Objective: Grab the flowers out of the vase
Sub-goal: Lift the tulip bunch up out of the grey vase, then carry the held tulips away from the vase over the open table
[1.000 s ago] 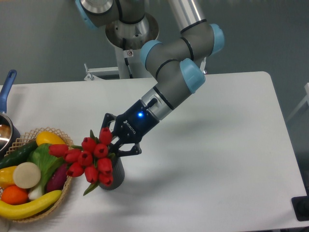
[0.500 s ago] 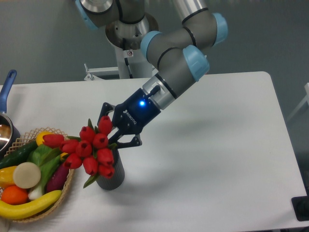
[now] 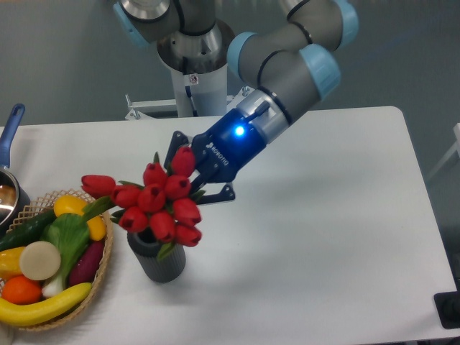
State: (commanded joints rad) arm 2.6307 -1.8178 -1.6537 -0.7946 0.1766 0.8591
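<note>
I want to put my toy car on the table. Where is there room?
The right half of the table is bare, from the vase to the far edge. The left is crowded: basket, and the claw holding flowers above the vase.

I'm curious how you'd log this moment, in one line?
gripper: shut on flowers | flowers: lifted, stems hidden | vase: upright on table

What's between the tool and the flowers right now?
Nothing visible. The tool sits right at the bunch of red tulips, behind the blooms, which hide how its jaws stand. The tulips have risen above the mouth of the grey vase; open air lies above them.
</note>
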